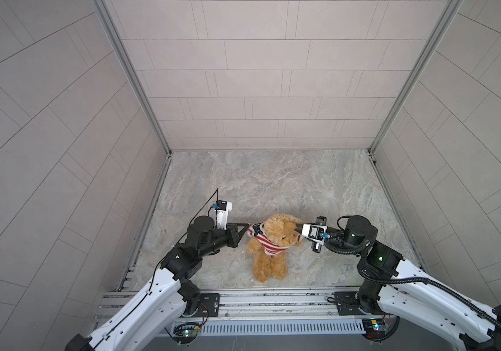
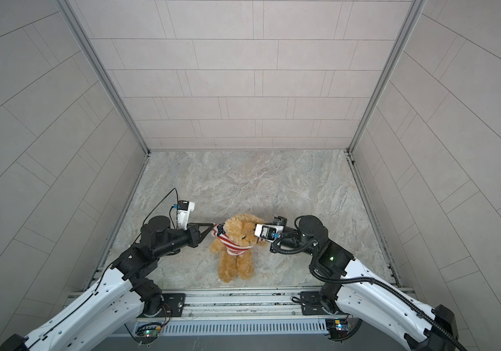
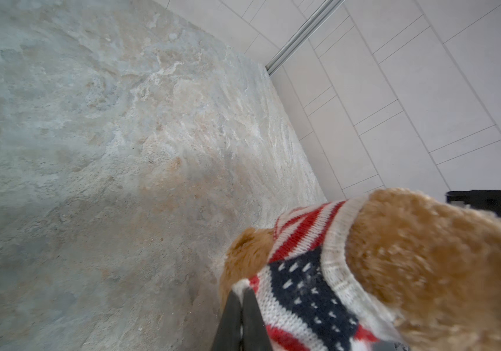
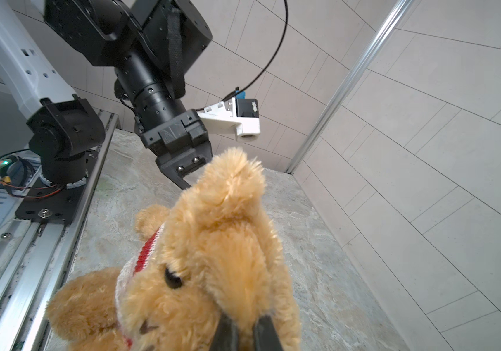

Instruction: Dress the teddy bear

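Left end effector [image 1: 247,228] has its jaws pressed together on a pinch of the stars-and-stripes sweater [image 1: 264,241], right at the edge by the bear's shoulder, and the knit looks stretched toward it. The teddy bear [image 1: 269,267] sits in the near middle of the worktop [image 1: 273,182], head toward the far side and legs pointing at the near edge. The sweater is bunched around its neck and chest. Over on the right, the right end effector [image 4: 244,329] is clamped on fur at the bear's head, around the ear I think.

What worries me is two arms pulling opposite ways on something this soft. A hard tug from the left could slip that thin pinch of knit, or drag the collar crooked. The fur grip looks shallow too, so it might pop loose and the bear flops. The paw [image 1: 251,247] on the left seems to poke out under the hem, so pulling down could trap it.
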You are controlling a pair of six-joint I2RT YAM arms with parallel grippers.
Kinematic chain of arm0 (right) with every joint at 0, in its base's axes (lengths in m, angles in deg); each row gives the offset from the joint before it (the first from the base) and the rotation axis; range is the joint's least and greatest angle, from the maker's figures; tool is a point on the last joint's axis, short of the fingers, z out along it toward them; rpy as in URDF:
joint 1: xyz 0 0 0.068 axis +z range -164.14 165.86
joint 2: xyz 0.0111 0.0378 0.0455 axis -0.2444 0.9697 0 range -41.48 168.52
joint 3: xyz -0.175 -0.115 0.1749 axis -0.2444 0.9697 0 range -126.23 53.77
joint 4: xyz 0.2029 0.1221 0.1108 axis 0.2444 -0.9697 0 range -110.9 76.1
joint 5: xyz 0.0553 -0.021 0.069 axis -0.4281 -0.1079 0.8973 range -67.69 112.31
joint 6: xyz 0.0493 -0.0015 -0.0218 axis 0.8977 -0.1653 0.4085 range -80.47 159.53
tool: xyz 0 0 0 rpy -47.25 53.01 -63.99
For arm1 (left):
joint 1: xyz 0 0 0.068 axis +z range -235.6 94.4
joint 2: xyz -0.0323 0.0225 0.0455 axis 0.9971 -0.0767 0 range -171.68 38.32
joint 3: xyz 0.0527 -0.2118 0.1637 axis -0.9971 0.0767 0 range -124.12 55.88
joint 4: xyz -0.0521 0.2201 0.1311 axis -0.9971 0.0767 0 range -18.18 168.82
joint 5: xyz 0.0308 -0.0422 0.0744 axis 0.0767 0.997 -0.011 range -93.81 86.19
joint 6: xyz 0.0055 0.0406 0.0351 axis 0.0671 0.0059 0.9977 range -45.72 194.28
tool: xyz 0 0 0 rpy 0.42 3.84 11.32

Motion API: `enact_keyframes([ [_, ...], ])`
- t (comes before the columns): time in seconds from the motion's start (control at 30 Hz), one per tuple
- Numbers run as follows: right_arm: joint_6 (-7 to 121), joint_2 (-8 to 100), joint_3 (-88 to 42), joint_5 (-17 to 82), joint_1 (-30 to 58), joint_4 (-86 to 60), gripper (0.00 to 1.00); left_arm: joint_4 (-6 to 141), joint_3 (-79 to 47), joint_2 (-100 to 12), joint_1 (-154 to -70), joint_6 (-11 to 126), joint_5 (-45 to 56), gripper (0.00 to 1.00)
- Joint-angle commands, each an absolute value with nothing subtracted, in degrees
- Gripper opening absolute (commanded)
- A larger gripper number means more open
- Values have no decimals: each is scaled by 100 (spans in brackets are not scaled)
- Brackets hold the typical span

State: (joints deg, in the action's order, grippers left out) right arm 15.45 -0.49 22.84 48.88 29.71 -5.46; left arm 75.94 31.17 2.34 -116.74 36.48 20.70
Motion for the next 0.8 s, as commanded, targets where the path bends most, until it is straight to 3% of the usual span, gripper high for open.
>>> enact_keyframes([
  [0.0, 1713, 105, 2212, 4768, 2971, 108, 0, 7306, 3098, 497, -11624, 3527, 2310, 15],
  [0.07, 1788, 174, 2256, 4826, 2972, 236, 0, 7464, 3021, 612, -11627, 3603, 2232, 27],
  [0.23, 1714, 216, 2327, 4859, 2971, 340, 0, 7867, 2838, 782, -11621, 3869, 2183, 34],
  [0.43, 1522, 407, 2276, 4901, 2971, 205, 0, 7858, 2710, 958, -11620, 3961, 2370, 59],
  [0.77, 982, 918, 2122, 5437, 2971, 12, 0, 7142, 2478, 573, -11902, 3786, 2838, 62],
])
